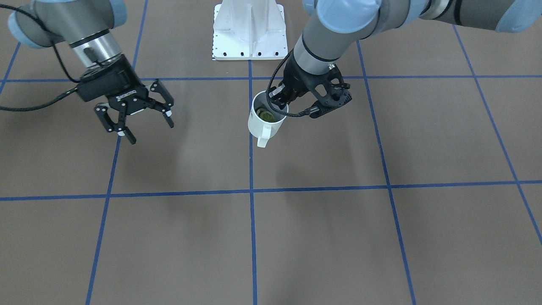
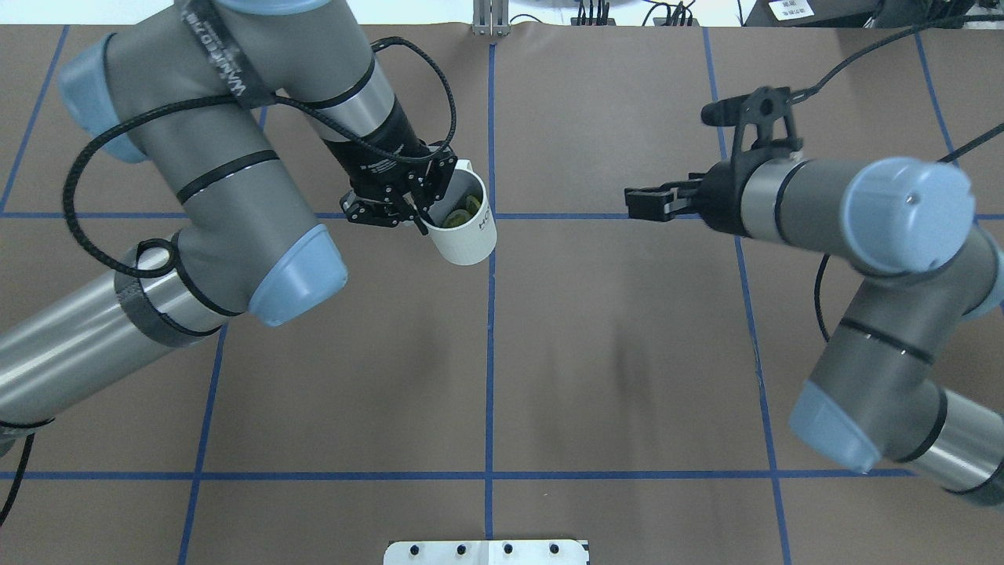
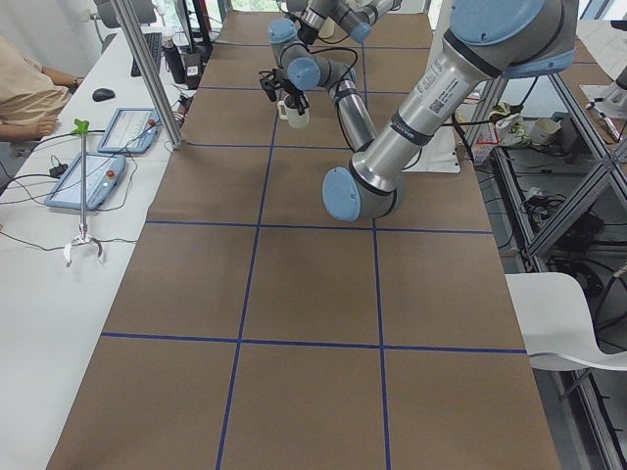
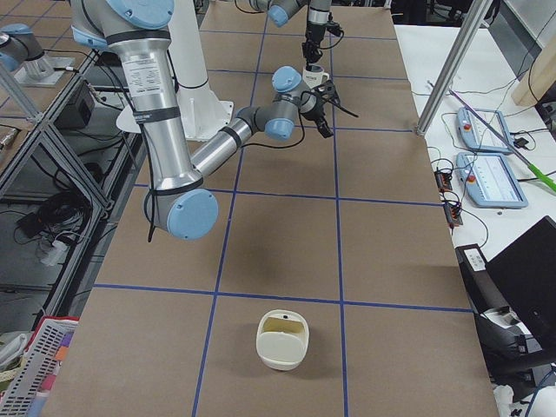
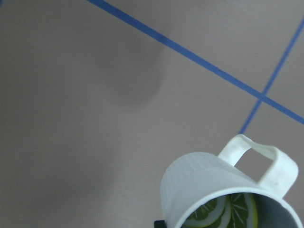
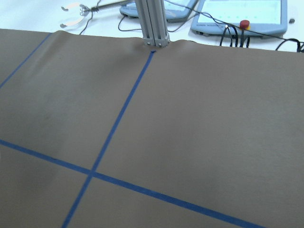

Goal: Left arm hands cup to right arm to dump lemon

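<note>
My left gripper point(image 1: 276, 101) is shut on the rim of the white cup point(image 1: 264, 123), one finger inside and one outside, and holds it tilted above the table near the centre line. The handle points away from the robot. Yellow-green lemon point(image 1: 266, 114) slices lie inside the cup point(image 2: 468, 231), and the lemon point(image 5: 223, 216) also shows in the left wrist view below the cup's handle point(image 5: 256, 161). My right gripper point(image 1: 151, 132) hangs open and empty, well to the side of the cup. In the overhead view the right gripper point(image 2: 637, 202) points toward the cup.
The white robot base point(image 1: 248, 29) stands at the table's robot side. A white rounded container point(image 4: 282, 340) sits on the mat toward the table's right end. An aluminium post point(image 6: 152, 23) and control tablets line the far edge, where a person's arm point(image 3: 20, 98) rests.
</note>
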Robot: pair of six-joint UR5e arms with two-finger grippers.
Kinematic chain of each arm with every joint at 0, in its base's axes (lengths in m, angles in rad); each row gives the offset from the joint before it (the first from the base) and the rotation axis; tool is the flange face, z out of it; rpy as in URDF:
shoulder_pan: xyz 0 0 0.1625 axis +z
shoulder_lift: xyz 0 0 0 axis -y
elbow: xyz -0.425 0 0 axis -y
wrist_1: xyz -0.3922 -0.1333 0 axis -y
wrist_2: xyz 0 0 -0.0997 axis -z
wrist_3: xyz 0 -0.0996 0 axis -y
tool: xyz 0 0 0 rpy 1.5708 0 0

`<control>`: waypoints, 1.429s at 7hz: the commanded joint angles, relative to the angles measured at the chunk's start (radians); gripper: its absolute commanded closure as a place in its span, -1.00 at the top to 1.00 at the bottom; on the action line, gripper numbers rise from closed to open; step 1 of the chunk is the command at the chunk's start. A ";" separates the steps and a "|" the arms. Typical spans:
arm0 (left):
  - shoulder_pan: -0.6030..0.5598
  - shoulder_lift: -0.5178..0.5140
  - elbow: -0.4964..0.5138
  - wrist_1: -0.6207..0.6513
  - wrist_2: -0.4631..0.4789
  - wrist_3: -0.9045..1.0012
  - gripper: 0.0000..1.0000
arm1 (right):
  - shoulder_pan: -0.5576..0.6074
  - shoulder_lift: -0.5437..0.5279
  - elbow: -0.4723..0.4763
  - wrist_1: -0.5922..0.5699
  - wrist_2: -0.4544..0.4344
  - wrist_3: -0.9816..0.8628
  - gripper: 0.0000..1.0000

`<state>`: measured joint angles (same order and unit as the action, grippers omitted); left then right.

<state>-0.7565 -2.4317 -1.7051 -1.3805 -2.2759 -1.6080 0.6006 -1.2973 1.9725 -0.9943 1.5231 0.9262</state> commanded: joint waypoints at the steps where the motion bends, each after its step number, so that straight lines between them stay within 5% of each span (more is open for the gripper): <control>1: -0.006 -0.072 0.061 0.026 0.012 -0.038 -1.00 | -0.291 0.032 0.011 0.000 -0.432 0.003 0.97; 3: -0.023 -0.085 0.067 0.026 0.012 -0.049 -1.00 | -0.453 0.053 0.000 0.000 -0.649 0.003 0.97; 6: -0.014 -0.109 0.073 0.031 0.010 -0.108 -1.00 | -0.518 0.108 -0.059 0.000 -0.821 0.002 0.97; 10: 0.012 -0.118 0.059 0.035 0.009 -0.141 -1.00 | -0.529 0.145 -0.073 0.006 -0.923 0.017 0.97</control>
<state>-0.7532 -2.5465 -1.6429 -1.3464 -2.2663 -1.7433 0.0730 -1.1561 1.8990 -0.9917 0.6256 0.9410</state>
